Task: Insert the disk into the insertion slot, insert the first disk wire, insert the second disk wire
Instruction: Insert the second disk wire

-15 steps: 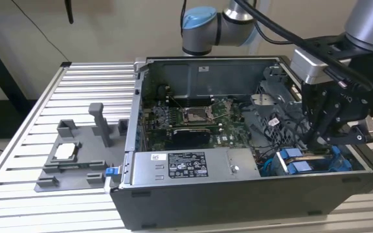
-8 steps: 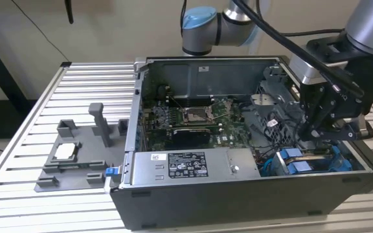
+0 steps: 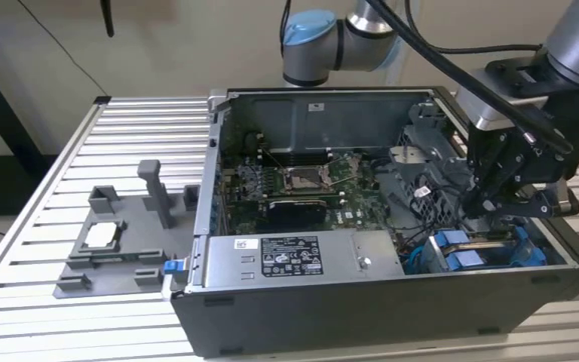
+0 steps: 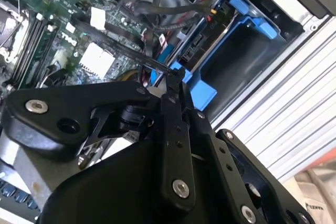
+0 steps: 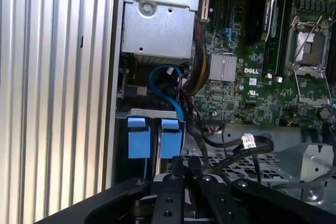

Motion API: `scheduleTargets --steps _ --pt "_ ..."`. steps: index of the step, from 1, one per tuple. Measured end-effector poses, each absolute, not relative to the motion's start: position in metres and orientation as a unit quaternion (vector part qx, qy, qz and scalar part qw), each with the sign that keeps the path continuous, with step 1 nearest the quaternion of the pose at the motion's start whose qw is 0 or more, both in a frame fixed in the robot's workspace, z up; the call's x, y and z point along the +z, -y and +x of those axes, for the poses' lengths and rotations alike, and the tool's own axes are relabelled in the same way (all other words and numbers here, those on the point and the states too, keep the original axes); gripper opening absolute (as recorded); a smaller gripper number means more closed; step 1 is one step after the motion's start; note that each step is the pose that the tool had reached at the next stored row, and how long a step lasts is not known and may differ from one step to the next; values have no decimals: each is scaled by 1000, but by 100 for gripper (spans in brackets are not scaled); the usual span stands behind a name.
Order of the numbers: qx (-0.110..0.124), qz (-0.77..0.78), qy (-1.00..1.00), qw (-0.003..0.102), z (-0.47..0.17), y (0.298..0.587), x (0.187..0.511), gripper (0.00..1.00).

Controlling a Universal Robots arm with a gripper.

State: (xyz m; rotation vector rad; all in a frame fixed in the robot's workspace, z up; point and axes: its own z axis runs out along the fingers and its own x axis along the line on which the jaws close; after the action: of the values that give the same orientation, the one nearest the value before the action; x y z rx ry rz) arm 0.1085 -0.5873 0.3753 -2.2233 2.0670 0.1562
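Open computer case [image 3: 390, 317] sits on slatted table [image 3: 68, 136], motherboard [image 3: 300, 185] exposed inside. Grey fixture tray [image 3: 108, 249] lies on table, toward exterior view's left. Insertion slot [image 3: 546, 253] at case's right end holds disk [image 3: 470, 253], blue carrier tabs showing. Gripper [image 4: 175, 74] hangs just above disk, fingers pressed together on thin black wire [image 4: 126, 56].

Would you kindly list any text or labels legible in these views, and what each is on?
Power supply label: print too small to read.
Sticker on the case's back wall: too small.
Cable tag: blurred.
Motherboard: a white brand mark, left unquoted; other print too small.
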Motion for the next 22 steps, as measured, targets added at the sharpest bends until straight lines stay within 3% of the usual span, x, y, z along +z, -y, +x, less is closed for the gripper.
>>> scheduleTargets --steps 9,22 --pt "64 -729 -680 39 121 587 368 16" --pt "67 -722 -688 37 136 587 357 16"
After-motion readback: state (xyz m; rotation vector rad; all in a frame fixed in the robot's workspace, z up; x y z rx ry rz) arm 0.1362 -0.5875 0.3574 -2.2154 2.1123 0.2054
